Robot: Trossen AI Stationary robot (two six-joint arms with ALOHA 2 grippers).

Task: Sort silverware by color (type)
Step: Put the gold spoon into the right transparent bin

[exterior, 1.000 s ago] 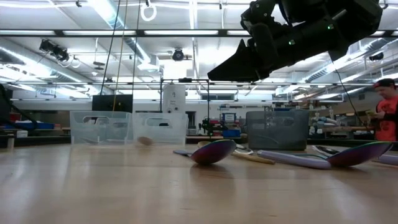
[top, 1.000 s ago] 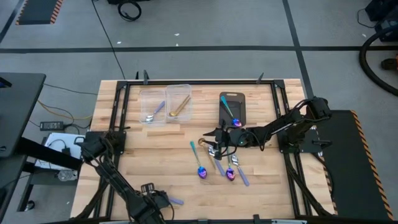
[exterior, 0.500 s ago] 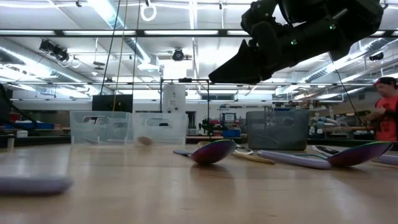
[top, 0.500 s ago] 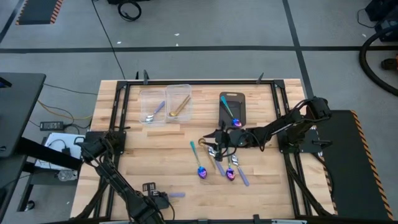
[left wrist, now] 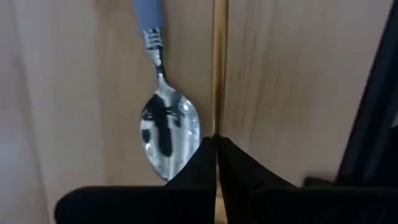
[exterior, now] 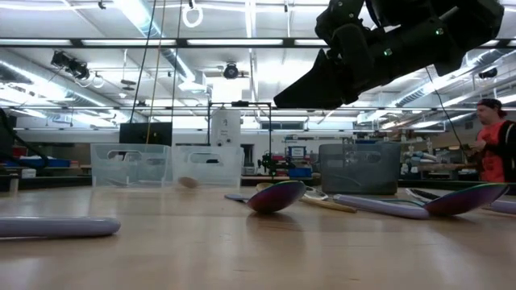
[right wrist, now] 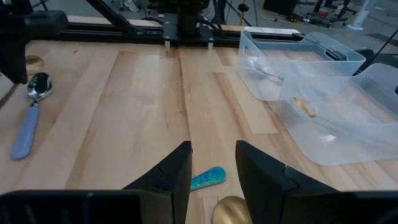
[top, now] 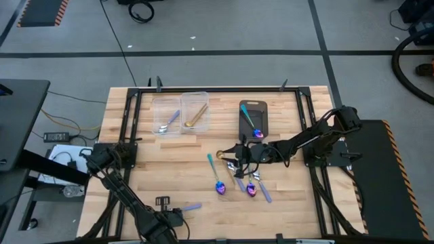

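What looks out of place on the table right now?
One silver spoon with a lavender handle lies beside a gold utensil near the table's front edge by the left pincer, far from the spoon cluster mid-table under the right pincer. Nothing looks spilled or damaged.

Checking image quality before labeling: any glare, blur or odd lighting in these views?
Left wrist view: silver spoon mirrors the dark gripper in its bowl. Low view: right arm is backlit to a silhouette against bright ceiling lights; the lavender handle nearest the camera is soft. Right wrist view: clear bins show window glare. High view: evenly lit.
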